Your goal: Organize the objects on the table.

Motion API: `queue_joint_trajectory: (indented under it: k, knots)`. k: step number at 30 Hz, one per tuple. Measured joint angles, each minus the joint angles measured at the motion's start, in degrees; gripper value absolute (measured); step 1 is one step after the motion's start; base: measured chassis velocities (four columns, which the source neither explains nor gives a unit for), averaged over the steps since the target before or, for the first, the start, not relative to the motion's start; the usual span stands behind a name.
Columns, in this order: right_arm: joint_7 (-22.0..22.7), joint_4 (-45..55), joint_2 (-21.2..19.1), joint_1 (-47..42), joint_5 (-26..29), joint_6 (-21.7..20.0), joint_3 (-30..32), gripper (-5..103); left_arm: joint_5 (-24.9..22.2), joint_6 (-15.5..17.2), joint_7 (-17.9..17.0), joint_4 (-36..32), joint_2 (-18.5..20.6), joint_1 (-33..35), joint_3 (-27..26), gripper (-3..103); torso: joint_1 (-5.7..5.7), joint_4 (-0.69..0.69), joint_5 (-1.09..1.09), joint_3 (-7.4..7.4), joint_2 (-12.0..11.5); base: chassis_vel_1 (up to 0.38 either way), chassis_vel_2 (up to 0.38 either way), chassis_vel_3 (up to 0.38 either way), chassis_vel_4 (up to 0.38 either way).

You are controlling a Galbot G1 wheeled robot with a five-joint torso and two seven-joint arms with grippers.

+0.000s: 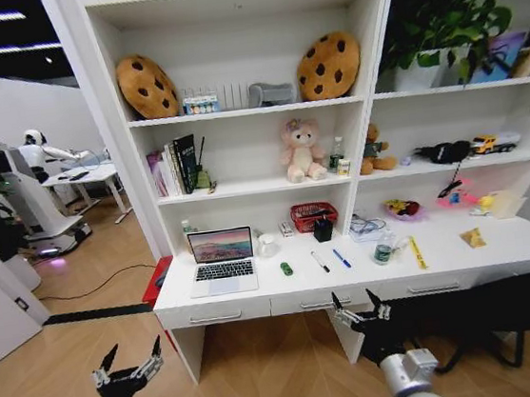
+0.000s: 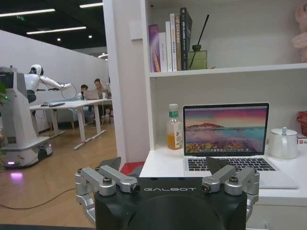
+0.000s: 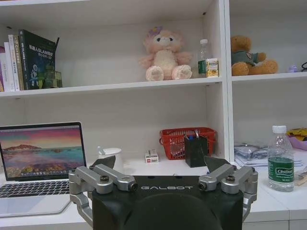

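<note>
Both arms hang low in front of the long white table (image 1: 500, 246). The left gripper (image 1: 130, 360) and right gripper (image 1: 358, 307) have spread, empty jaws. The open silver laptop (image 1: 222, 261) sits beyond them. The right wrist view adds a clear green-labelled bottle (image 3: 280, 159).
</note>
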Motion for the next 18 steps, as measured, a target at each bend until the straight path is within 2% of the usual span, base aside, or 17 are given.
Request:
queue_joint_trajectory:
  k: [3,5,11,18]
  knots:
    - [-0.8,0.1,0.5,-1.0,-0.8,2.5,0.1,100,-0.7,0.1,-0.3,-0.4,0.0,-0.5,-0.5,96,0.00,0.00,0.00,0.00,0.0,0.000,0.000,0.000,0.000]
    - [-1.0,0.1,0.7,-1.2,-1.3,3.1,0.1,100,-0.5,0.2,-0.5,-0.6,-0.5,-0.5,-0.3,98,0.00,0.00,0.00,0.00,0.0,0.000,0.000,0.000,0.000]
    - [-2.2,-1.1,1.6,-1.4,-3.7,6.2,0.3,100,2.9,0.6,-1.3,-1.0,-2.8,0.2,1.4,99,0.00,0.01,0.00,0.00,0.0,0.000,0.000,0.000,0.000]
    - [-2.3,-1.1,1.6,-1.1,-3.2,6.9,0.7,100,3.3,0.4,-1.4,-1.3,-3.7,0.3,1.3,99,0.00,0.01,0.00,0.00,0.0,0.000,0.000,0.000,0.000]
